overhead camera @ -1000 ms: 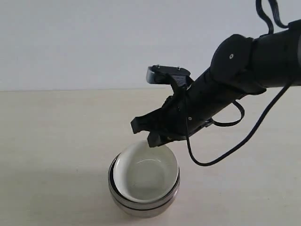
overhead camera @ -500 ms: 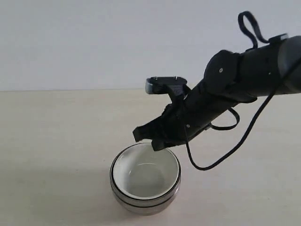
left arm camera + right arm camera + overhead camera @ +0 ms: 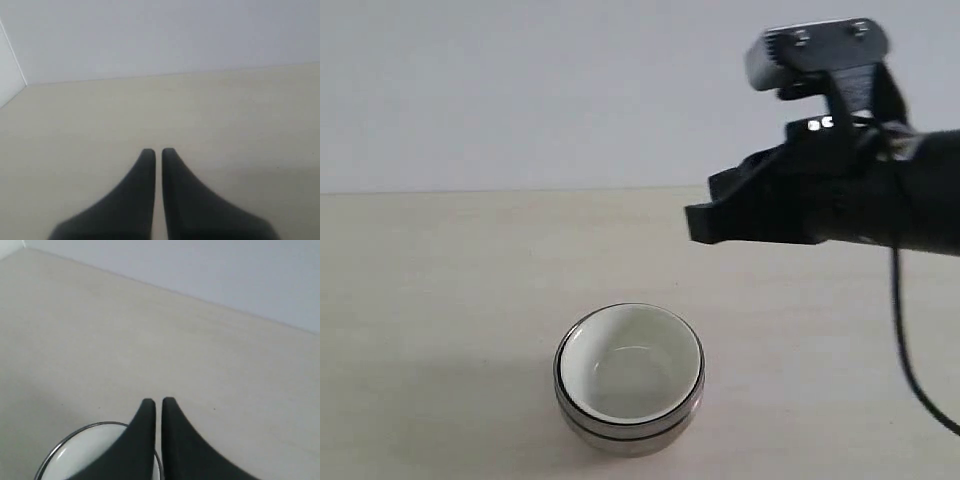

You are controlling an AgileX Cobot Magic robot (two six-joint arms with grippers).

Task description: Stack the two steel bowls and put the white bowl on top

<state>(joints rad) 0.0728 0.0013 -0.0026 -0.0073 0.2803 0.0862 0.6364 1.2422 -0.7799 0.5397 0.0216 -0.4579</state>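
Above the table [image 3: 430, 300], the right claw [image 3: 695, 222] has lifted up and away from the bowls, its jaws now pressed together on nothing, so the stacking looks finished. The white bowl [image 3: 630, 368] sits upright and level, nested in the two steel bowls [image 3: 620, 436], toward the table's near edge, glossy inside their mirror-bright rims. The left claw [image 3: 156, 152] is closed and empty too.

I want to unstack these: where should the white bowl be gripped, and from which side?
Likely by its rim, from above, one jaw inside and one outside. The white bowl sits upright, nested in the steel bowls, so only its rim and hollow show.
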